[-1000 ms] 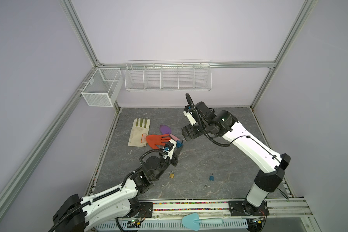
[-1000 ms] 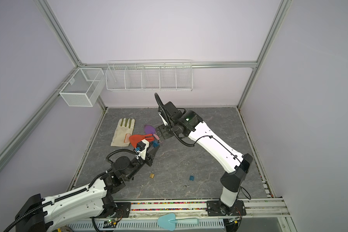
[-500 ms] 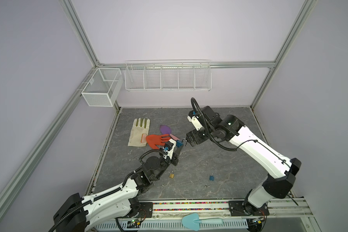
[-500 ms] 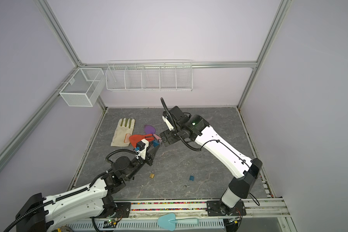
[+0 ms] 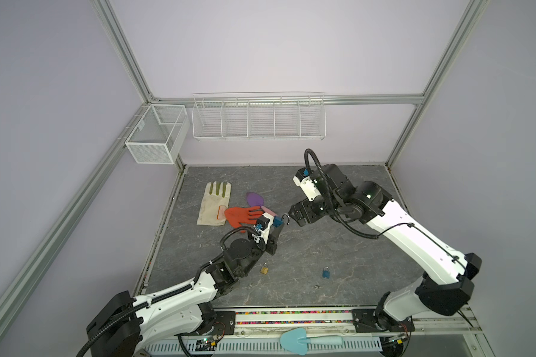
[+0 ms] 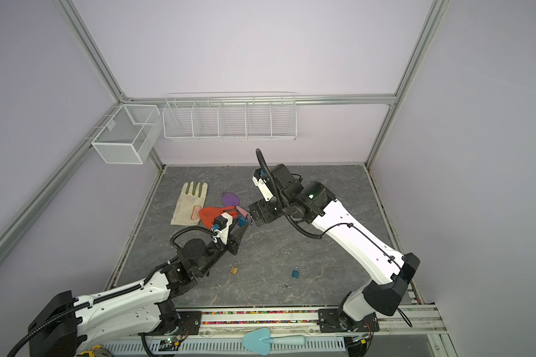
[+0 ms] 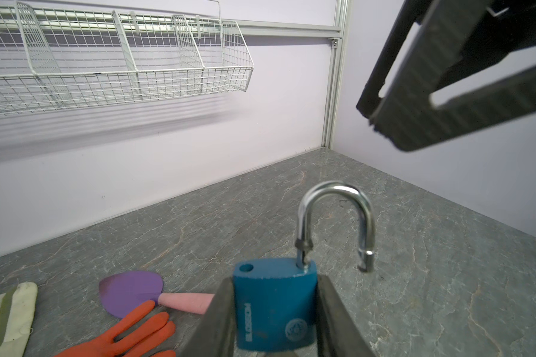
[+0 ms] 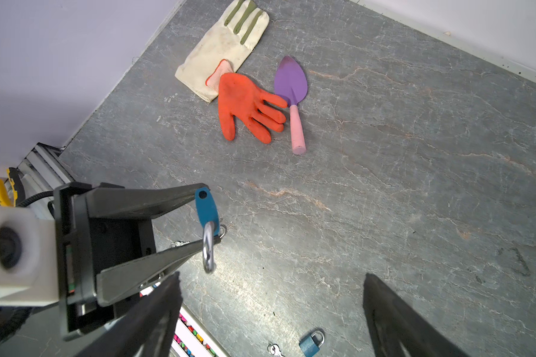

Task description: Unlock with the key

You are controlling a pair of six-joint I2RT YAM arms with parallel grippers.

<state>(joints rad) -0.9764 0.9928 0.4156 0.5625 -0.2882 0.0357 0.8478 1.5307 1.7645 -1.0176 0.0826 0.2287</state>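
Observation:
A blue padlock (image 7: 274, 312) is clamped by its body in my left gripper (image 7: 274, 279), held above the floor. Its silver shackle (image 7: 338, 216) has sprung open, one leg free of the body. In both top views the left gripper (image 5: 277, 223) (image 6: 242, 221) points at my right gripper (image 5: 293, 216) (image 6: 252, 216), which hangs open just beyond the shackle tip without touching it. In the right wrist view the right gripper (image 8: 271, 278) is spread wide and holds nothing. A small silver key (image 5: 317, 286) (image 8: 274, 350) lies on the floor at the front.
A brass padlock (image 5: 264, 269) and a second blue padlock (image 5: 325, 273) lie on the grey floor near the front. An orange glove (image 5: 240, 214), a cream glove (image 5: 214, 204) and a purple trowel (image 5: 254, 199) lie behind the left gripper. Wire baskets (image 5: 257, 117) hang on the back wall.
My right arm has swung right and its gripper has drawn back a little from the padlock, staying open. The left gripper and padlock have held still.

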